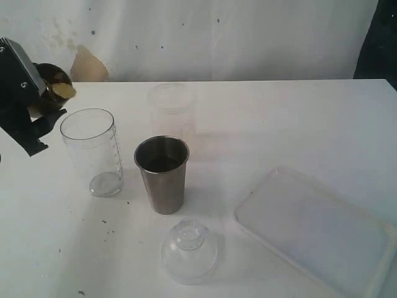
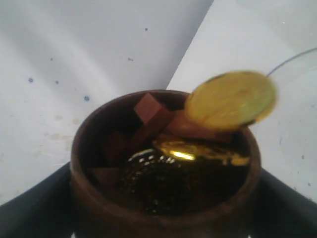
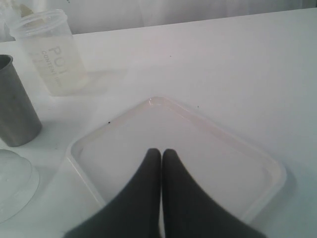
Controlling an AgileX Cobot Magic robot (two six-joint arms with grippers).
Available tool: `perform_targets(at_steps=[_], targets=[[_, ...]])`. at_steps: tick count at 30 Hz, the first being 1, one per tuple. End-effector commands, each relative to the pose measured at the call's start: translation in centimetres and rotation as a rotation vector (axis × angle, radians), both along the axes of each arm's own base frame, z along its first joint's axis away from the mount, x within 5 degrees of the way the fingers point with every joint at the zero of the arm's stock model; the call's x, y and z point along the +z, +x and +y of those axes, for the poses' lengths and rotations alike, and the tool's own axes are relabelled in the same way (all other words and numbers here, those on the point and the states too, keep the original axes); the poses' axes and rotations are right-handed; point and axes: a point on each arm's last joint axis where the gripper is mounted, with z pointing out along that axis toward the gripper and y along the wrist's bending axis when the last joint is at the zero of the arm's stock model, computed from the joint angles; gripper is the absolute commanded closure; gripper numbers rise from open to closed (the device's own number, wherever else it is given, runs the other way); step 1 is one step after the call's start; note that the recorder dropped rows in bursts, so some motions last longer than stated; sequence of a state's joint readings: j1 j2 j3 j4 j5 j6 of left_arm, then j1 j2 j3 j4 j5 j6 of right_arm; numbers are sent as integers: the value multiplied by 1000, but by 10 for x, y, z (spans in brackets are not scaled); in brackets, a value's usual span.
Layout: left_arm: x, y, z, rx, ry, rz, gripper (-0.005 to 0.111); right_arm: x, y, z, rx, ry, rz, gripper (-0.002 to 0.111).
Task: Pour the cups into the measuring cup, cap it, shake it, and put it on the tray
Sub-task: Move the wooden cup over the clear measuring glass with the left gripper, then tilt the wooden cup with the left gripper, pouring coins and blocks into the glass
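We hold the wooden cup [image 2: 163, 203] in the wide-spread left gripper [image 1: 37, 112], tipped beside the measuring cup [image 1: 92, 152]; its gold disc [image 2: 230, 100] may miss the rim. The right gripper [image 3: 161, 154] is closed and empty.

1. Frosted milky-white translucent plastic cup [image 3: 49, 52]: faint grey print runs down its side, large letters beginning "PO", with a smaller line beside them starting "CONT" (the rest is too blurred to read)
2. Clear see-through plastic measuring cup [image 1: 92, 152]: graduation marks down its side, figures too small to read
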State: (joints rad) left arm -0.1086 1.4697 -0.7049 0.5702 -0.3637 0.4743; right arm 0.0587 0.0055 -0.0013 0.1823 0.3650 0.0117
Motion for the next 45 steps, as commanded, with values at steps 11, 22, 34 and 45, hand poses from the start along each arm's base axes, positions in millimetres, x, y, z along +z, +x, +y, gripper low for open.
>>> perform_targets(at_steps=[11,22,34,45], targets=[[2,12,-14,-112,310,-21,107,1,0,0,4,-8,-19,108],[1,13,-15,-176,441,-69,107,1,0,0,4,-8,-19,108],[15,20,-18,-214,541,-163,107,1,0,0,4,-8,-19,108],[18,19,-30,-300,664,-223,107,1,0,0,4,-8,-19,108]])
